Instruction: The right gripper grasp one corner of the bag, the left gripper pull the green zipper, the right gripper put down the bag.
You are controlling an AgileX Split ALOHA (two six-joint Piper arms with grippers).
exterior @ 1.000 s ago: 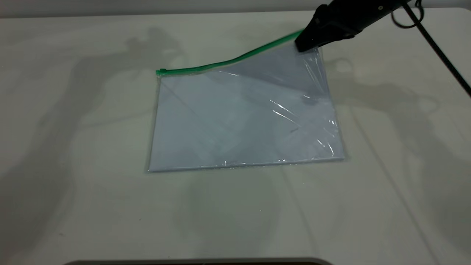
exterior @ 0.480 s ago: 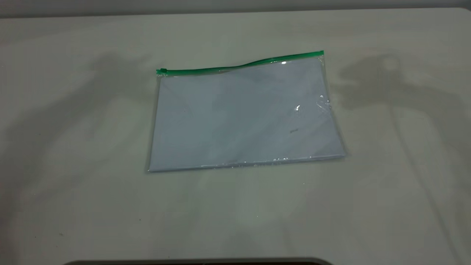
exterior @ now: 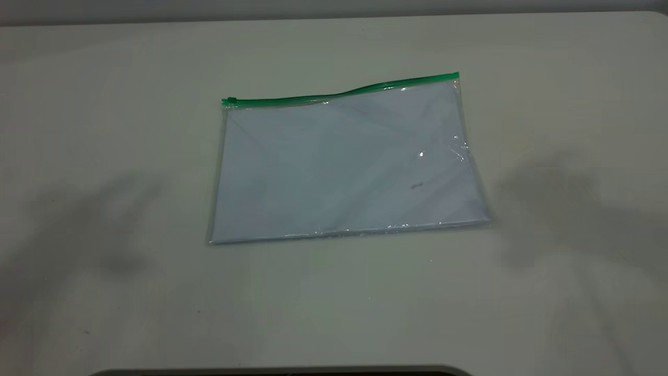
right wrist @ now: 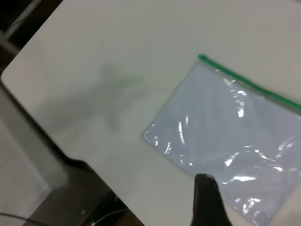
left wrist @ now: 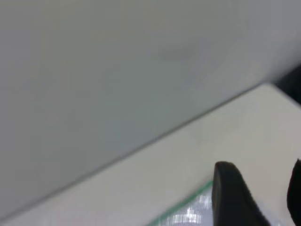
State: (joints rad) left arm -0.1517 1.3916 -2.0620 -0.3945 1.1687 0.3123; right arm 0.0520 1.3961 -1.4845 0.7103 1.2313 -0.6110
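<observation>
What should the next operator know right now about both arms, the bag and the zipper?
Left gripper: out of the exterior view, up off the table; open, holding nothing.
Right gripper: also out of the exterior view, above the bag's edge; jaws open.
Bag: lying flat on the table, free of both arms.
Green zipper: runs along the far edge, slider tab at the left end.
Done: bag put down.
Left: apparently nothing; confirm the zipper's state.

Neither arm appears in the exterior view. In the left wrist view, the left gripper (left wrist: 256, 195) shows two dark fingers with a wide gap between them. In the right wrist view, only one dark finger (right wrist: 207, 202) of the right gripper shows.
</observation>
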